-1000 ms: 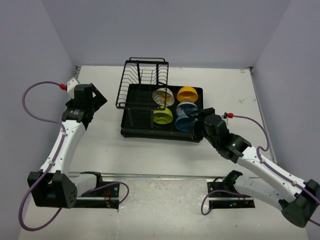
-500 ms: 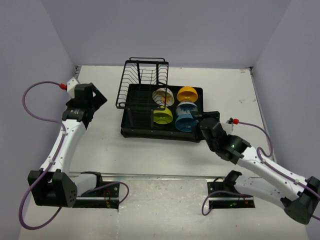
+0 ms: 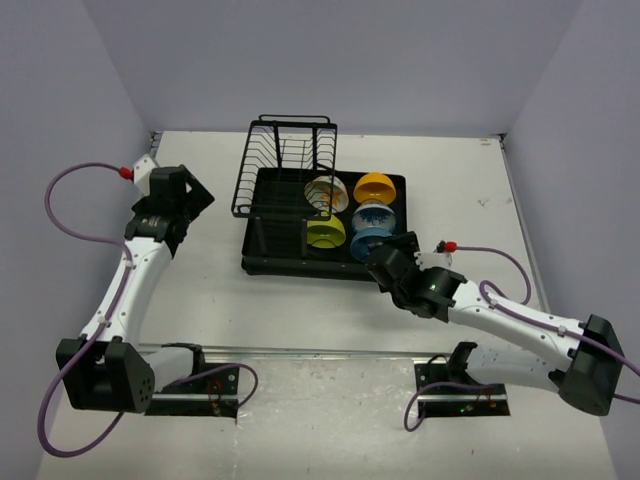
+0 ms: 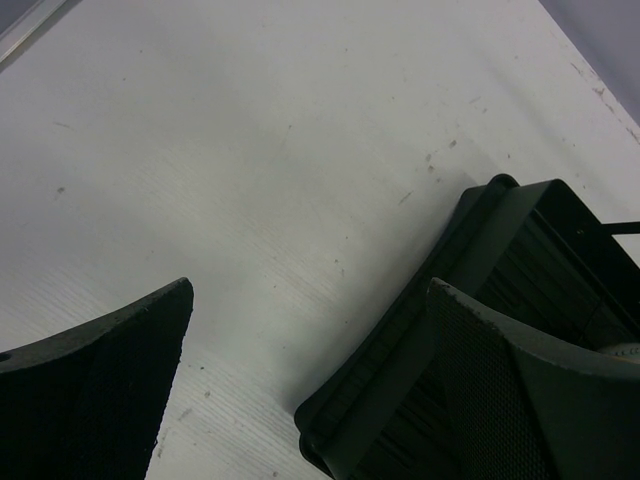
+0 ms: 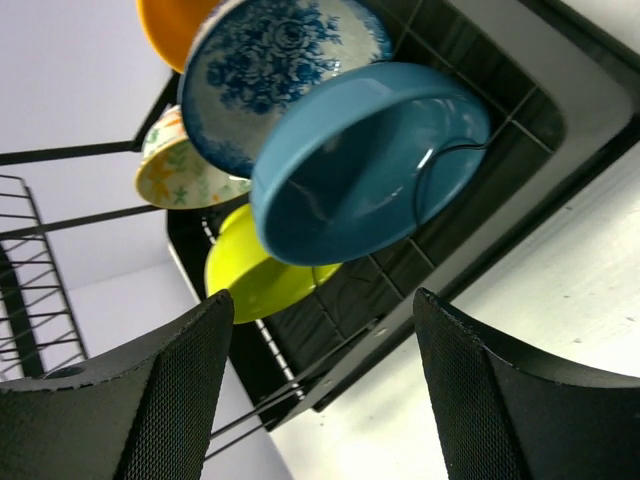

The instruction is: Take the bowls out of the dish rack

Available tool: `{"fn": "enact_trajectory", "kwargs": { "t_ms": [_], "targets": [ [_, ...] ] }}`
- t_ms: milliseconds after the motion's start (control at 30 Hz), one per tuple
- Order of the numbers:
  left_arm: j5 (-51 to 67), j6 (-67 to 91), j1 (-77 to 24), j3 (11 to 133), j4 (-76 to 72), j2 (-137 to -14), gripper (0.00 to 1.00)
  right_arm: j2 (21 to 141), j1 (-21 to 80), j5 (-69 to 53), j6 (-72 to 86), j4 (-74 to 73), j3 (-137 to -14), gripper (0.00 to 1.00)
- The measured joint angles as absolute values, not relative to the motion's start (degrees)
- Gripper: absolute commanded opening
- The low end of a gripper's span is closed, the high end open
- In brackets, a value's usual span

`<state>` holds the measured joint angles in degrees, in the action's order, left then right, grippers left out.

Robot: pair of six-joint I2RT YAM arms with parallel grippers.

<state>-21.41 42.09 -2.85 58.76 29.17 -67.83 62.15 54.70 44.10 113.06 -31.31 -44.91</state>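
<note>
**Right arm swings round to the rack's near edge, all five bowls still aboard**

On my left, my left gripper (image 3: 196, 196) hangs over bare table (image 3: 200, 300) with its fingers spread and nothing between them, beside the dish rack (image 3: 300, 267) but apart from it. Nothing on that side has moved in the last second.

Inside the rack, the yellow-green bowl (image 3: 326, 232) and the white patterned bowl (image 3: 326, 193) sit toward the middle. The orange bowl (image 3: 374, 186), the pale bowl with blue marks (image 3: 373, 213) and the blue bowl (image 3: 370, 240) line up along the right side (every one tilted on edge).

The change is on my right. My right gripper (image 3: 380, 261) has dropped from the rack's right flank to its near right corner. It now looks up into the hollow of the blue bowl. Its fingers stand wide and hold nothing; they seem just short of the bowl, though the overhead view is too crowded to be sure. I judge the first pick is being lined up, so unloading has not begun.
</note>
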Motion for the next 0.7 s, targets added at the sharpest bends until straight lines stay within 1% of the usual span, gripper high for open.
{"fn": "enact_trajectory", "kwargs": {
  "t_ms": [367, 500, 700],
  "targets": [
    [-19.68, 43.94, -3.77, 58.81, 29.15, -69.21, 0.99, 63.02, 55.18, 47.72, 113.19, -31.99, -44.86, 0.71],
    [-19.68, 43.92, -3.90, 58.81, 29.15, -69.32, 0.99, 63.59, 55.18, 48.27, 113.21, -29.85, -44.16, 0.69],
    [-19.75, 43.81, -3.95, 58.81, 29.15, -69.32, 0.99, 65.78, 53.58, 47.81, 113.23, -24.84, -42.61, 0.68]
  ]
}}
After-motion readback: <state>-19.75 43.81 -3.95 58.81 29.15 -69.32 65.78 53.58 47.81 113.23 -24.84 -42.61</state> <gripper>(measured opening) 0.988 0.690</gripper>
